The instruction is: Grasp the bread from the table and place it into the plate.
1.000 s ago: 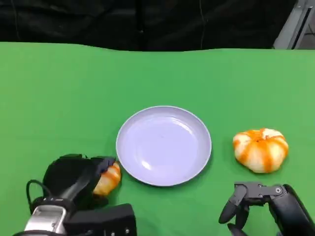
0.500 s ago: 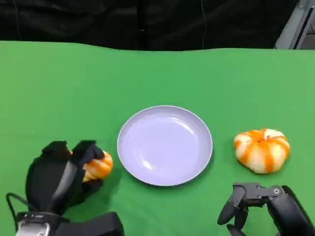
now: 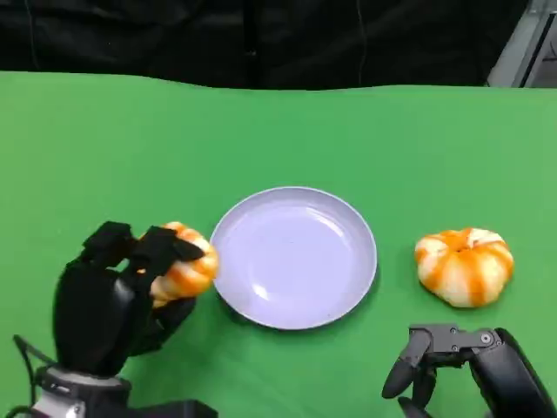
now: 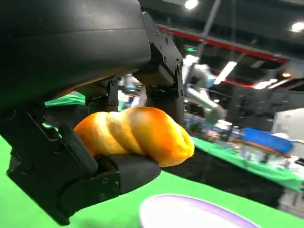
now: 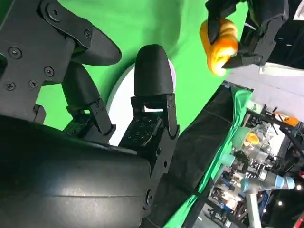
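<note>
The left hand (image 3: 113,300) is holding the bread (image 3: 181,266), fingers (image 3: 165,246) clamped around it, raised off the green counter (image 3: 287,131) just beside the plate (image 3: 293,258). The carrying step is under way; next it likely needs moving over the plate and releasing. The right hand (image 3: 470,366) is resting idle, fingers apart.

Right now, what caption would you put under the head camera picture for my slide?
Robot's left hand holds a bread roll beside the lavender plate; another roll waits on the green table.
</note>
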`<state>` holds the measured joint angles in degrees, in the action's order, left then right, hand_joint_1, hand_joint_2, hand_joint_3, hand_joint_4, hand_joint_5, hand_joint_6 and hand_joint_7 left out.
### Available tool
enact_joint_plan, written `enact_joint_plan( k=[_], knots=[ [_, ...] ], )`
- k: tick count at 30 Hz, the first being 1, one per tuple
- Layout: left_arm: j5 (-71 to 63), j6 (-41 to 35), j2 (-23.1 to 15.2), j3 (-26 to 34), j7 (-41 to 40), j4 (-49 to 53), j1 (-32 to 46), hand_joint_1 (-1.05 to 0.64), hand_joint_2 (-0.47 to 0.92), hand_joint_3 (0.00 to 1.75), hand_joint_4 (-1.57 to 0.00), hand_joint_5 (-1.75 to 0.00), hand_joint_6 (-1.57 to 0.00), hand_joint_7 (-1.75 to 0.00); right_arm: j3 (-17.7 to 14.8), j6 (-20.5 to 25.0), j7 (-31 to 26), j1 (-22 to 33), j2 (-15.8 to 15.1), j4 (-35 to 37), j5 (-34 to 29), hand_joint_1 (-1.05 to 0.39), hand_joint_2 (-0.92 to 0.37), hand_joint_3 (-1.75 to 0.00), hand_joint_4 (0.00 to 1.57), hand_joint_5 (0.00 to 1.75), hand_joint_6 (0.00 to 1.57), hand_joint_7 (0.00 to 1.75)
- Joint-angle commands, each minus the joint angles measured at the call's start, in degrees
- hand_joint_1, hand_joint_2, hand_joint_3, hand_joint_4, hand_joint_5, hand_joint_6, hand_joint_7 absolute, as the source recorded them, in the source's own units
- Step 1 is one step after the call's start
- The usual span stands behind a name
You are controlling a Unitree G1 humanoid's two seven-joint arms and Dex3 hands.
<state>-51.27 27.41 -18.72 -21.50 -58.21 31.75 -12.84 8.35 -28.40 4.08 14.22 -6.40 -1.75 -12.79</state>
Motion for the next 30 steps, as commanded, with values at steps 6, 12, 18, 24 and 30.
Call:
enact_joint_plan(
  k=[6, 12, 18, 24, 30],
  knots=[
    [-1.6, 0.9, 2.7, -3.5, -1.2, 6.4, -9.6, -0.14, 0.08, 1.67, -0.95, -1.73, -0.93, -1.38, 0.1, 0.9, -0.4, 0.3, -0.2, -0.9, 0.2, -0.09, 0.03, -1.52, 1.07, 1.46, 1.12, 1.02],
    [-0.4, 2.1, 5.8, -6.0, 1.1, 11.4, -15.2, -0.15, 0.17, 1.61, -0.93, -1.75, -0.84, -1.56, 0.4, 0.6, -0.6, 0.3, -0.2, -0.6, 0.3, -0.09, 0.04, -1.51, 1.07, 1.46, 1.12, 1.02],
    [-0.5, 2.8, 9.8, -8.6, 2.2, 18.1, -21.0, -0.17, 0.27, 1.41, -0.94, -1.75, -0.77, -1.71, 0.4, 1.0, -0.7, 0.4, -0.5, -0.8, -0.2, -0.09, 0.02, -1.50, 1.08, 1.48, 1.12, 1.01],
    [0.4, 1.9, 12.9, -9.9, 4.7, 23.2, -24.9, -0.12, 0.26, 1.23, -0.92, -1.75, -0.75, -1.73, 0.5, 0.6, -0.8, 0.5, -0.5, -0.5, -0.1, -0.10, 0.01, -1.47, 1.08, 1.48, 1.13, 1.01],
    [3.5, 0.2, 15.3, -9.7, 12.3, 26.1, -26.6, -0.12, 0.33, 1.11, -0.86, -1.71, -0.84, -1.41, 0.8, 1.4, -0.7, 0.8, -0.4, -1.4, -0.2, -0.08, 0.03, -1.51, 1.07, 1.47, 1.13, 1.01]
  ],
)
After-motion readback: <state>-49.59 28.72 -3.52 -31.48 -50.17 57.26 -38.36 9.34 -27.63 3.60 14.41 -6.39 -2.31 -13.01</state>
